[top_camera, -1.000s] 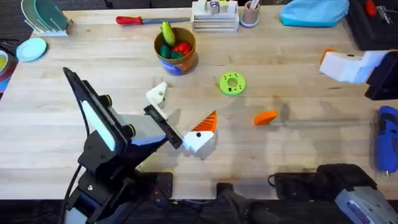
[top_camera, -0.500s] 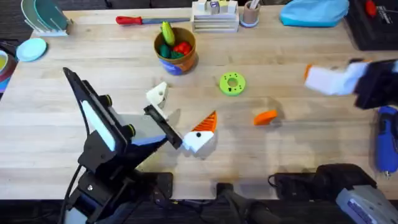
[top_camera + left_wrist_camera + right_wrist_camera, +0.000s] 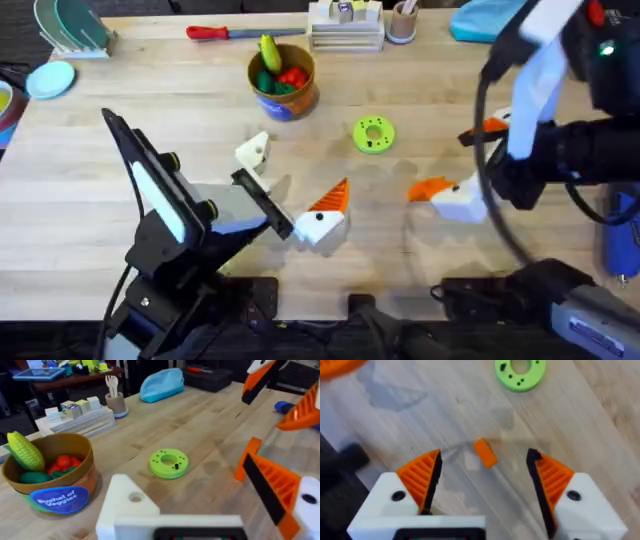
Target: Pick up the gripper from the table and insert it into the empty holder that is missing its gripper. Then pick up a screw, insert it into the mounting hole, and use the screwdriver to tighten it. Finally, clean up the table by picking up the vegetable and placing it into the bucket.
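The task had barely begun: the right gripper [image 3: 482,487], its ribbed orange pads spread wide and empty, hung over the small loose orange gripper tip [image 3: 484,453] lying on the butcher-block table [image 3: 90,180] at 3 o'clock of the left arm's tipless white plastic holder [image 3: 252,150], whose own finger spacing I could not tell.

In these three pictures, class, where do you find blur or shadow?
Overhead: the right arm rises large and smeared near the camera. Left wrist: the white finger base in front is soft. Right wrist: a faint shadow surrounds the orange piece on the table.
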### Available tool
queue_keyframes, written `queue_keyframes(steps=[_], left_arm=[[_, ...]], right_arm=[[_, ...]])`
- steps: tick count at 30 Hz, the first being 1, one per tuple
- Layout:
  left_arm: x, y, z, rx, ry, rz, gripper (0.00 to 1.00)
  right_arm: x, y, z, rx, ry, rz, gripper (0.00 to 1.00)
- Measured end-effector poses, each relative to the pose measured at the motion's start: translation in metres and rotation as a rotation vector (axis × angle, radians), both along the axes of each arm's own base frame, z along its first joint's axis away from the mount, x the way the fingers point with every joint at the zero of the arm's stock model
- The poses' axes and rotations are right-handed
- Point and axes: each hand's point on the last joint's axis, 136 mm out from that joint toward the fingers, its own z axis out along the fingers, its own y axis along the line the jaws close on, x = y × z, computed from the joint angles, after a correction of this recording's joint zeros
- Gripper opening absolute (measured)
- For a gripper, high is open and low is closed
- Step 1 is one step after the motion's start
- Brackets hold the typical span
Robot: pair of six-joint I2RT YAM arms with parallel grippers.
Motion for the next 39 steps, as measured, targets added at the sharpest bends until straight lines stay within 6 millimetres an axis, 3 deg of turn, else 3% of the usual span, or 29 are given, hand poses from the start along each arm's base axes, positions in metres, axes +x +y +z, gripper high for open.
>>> queue_keyframes(steps=[7,14,18,25,36,39], left_arm=[[0.0,0.0,0.0,0.0,0.0,0.0,0.993],[0.0,0.0,0.0,0.0,0.0,0.0,0.993],[0.0,0.0,0.0,0.0,0.0,0.0,0.993],[0.0,0.0,0.0,0.0,0.001,0.0,0.993],[0.0,0.0,0.0,0.0,0.001,0.0,0.993],[0.0,0.0,0.0,0.0,0.0,0.0,0.993]], right_arm=[[-0.003,0.0,-0.021,-0.119,0.03,0.213,0.991],[-0.006,-0.002,-0.028,-0.148,0.062,0.24,0.991],[-0.002,-0.011,-0.042,-0.225,0.11,0.244,0.991],[0.009,-0.005,-0.06,-0.289,0.137,0.305,0.988],[0.015,-0.01,-0.08,-0.375,0.184,0.345,0.841],[0.015,-0.008,-0.08,-0.376,0.18,0.358,0.735]])
